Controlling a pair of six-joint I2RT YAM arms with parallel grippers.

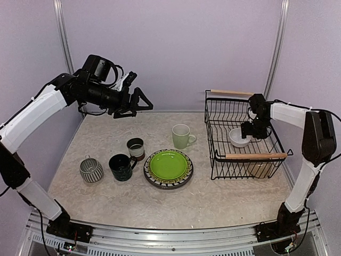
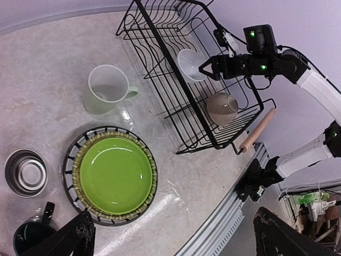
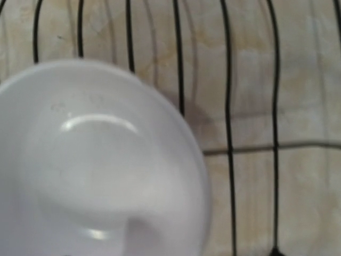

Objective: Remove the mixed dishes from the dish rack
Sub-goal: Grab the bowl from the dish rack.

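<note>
The dish rack [image 1: 219, 124], a black wire basket with wooden handles, stands at the right. Inside it lie a white bowl [image 1: 238, 138] and, nearer the front, a beige bowl [image 1: 259, 168]. My right gripper [image 1: 248, 129] reaches down into the rack at the white bowl's [image 2: 190, 64] right rim, its jaws apart and nothing gripped. The right wrist view is filled by that bowl [image 3: 96, 170] over the rack wires. My left gripper [image 1: 136, 101] hangs open high above the table's back left, holding nothing.
On the table stand a pale green mug [image 1: 181, 136], a lime-green plate [image 1: 168, 165] stacked on a striped plate [image 1: 187, 177], a brown-white mug [image 1: 136, 148], a dark teal mug [image 1: 121, 166] and a striped cup [image 1: 91, 169]. Walls close in the back and sides.
</note>
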